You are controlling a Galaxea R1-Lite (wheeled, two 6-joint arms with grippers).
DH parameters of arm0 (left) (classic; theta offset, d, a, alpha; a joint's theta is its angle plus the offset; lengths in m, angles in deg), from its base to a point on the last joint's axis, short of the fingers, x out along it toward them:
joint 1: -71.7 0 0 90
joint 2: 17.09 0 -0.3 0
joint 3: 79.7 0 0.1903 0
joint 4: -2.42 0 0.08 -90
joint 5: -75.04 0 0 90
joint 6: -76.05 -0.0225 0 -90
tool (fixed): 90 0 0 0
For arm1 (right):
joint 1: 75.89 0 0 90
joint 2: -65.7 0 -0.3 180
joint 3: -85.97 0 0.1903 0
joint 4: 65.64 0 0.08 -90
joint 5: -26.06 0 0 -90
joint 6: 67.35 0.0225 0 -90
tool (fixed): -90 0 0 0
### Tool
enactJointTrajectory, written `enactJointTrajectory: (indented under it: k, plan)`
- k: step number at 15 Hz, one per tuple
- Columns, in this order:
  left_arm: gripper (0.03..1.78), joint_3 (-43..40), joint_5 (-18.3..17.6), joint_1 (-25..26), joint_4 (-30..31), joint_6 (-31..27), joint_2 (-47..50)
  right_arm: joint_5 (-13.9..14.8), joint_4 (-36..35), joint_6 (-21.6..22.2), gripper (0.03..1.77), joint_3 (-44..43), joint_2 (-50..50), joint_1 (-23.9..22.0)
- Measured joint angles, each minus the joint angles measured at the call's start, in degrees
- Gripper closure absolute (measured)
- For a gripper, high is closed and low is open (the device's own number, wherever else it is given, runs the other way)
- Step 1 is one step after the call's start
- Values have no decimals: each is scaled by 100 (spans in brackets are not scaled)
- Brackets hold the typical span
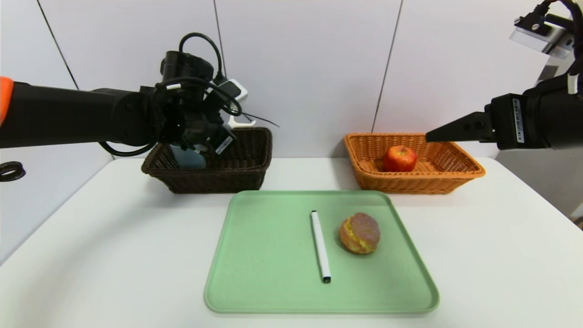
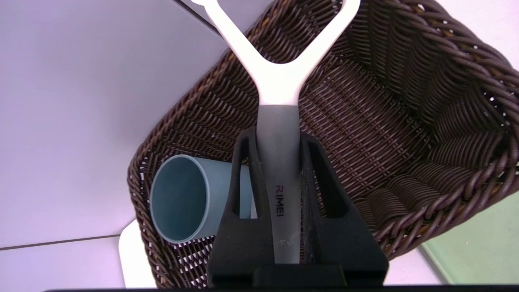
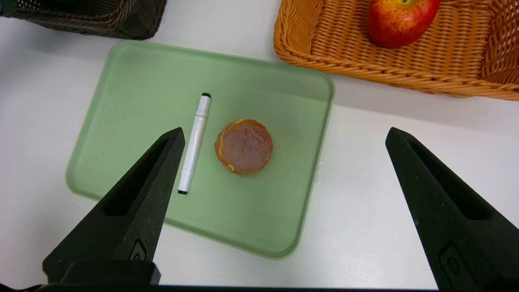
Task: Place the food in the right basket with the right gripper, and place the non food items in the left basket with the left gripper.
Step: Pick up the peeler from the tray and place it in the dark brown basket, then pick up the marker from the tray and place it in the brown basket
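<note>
The left gripper [image 2: 279, 162], black with a white barcode label on a thick black arm with an orange shoulder, is pinched narrow around the grey handle of a white Y-shaped peeler [image 2: 279, 81], one finger pressed to each side of the handle. The handle carries the word "RIMEI" in dark red letters. The gripper holds the peeler above the dark brown, nearly black woven wicker basket [image 1: 246, 168], with the white fork reaching toward the basket's far wall. Inside that basket a teal-grey plastic cup [image 2: 182, 198] lies on its side at one end, its open mouth turned toward the wrist camera.

The right gripper [image 3: 284, 138], black and pointed, with a white printed label on its body too small to read, hangs in the air with its jaws spread wide and nothing between them. In the head view its tip shows against the back rim of the orange-tan woven wicker basket [image 1: 455, 175], right of its middle. A shiny red apple with yellow streaks [image 1: 399, 158] rests in that basket.

On the white table [image 1: 114, 255] between the two baskets and nearer the robot lies a pale green rectangular plastic tray [image 1: 264, 255]. On it are a slim white pen with a black tip [image 1: 320, 246] and, just beside it to the right, a round pinkish-brown bun with yellow filling [image 1: 360, 233]; the two lie apart.
</note>
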Motion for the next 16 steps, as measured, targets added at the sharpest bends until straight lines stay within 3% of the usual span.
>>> enactJointTrajectory:
  k: [9, 16]
  plan:
    - [157, 48, -66, 15, 20, 12, -373, -15, -151, 0, 9, 173, -41, -90]
    - [75, 85, -50, 11, 105, 295, -393, -152, -151, 2, 9, 182, -41, -154]
